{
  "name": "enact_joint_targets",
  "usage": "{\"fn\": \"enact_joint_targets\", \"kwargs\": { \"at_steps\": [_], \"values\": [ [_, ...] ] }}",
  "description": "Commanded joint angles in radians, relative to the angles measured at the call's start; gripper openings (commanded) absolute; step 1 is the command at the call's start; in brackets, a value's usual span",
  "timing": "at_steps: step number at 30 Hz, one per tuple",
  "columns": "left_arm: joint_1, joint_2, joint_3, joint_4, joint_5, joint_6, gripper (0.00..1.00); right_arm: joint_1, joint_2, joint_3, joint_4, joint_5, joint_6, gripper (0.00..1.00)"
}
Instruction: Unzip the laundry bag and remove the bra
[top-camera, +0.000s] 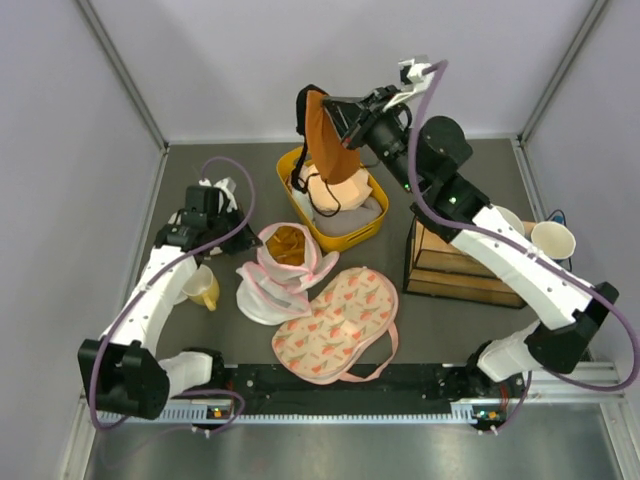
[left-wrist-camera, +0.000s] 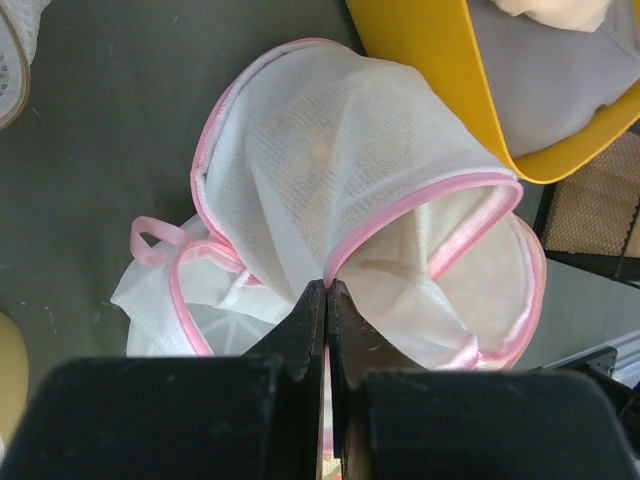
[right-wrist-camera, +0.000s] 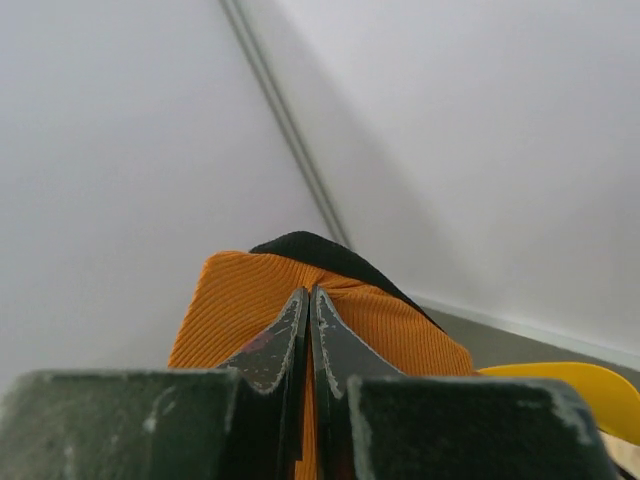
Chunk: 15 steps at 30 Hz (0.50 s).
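The laundry bag lies left of centre, white mesh with a pink zipper edge, its two domes spread apart. My left gripper is shut on its pink edge; in the left wrist view the gripper pinches the rim of the bag. A mustard-brown patch shows inside the upper dome; I cannot tell what it is. My right gripper is shut on the burnt-orange bra with dark edging and holds it hanging above the basket. In the right wrist view the gripper clamps the bra's ribbed cloth.
A yellow basket at the back centre holds a pale peach bra. A cream pouch with red print lies in front. A dark-framed wooden crate stands right, a paper cup beyond it, a yellow cup left.
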Motion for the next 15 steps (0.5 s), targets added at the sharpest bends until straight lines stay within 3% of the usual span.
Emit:
{"fn": "enact_joint_targets", "kwargs": {
  "at_steps": [1, 6, 15],
  "values": [
    [0.01, -0.089, 0.063, -0.018, 0.014, -0.016, 0.0, -0.077, 0.087, 0.036, -0.044, 0.043, -0.006, 0.0],
    [0.012, -0.13, 0.103, -0.059, 0.007, -0.023, 0.0, -0.141, 0.176, -0.001, -0.078, 0.054, 0.023, 0.0],
    [0.02, -0.15, 0.103, -0.067, -0.004, -0.026, 0.0, -0.149, 0.315, -0.146, -0.083, 0.091, 0.081, 0.0]
  ]
}}
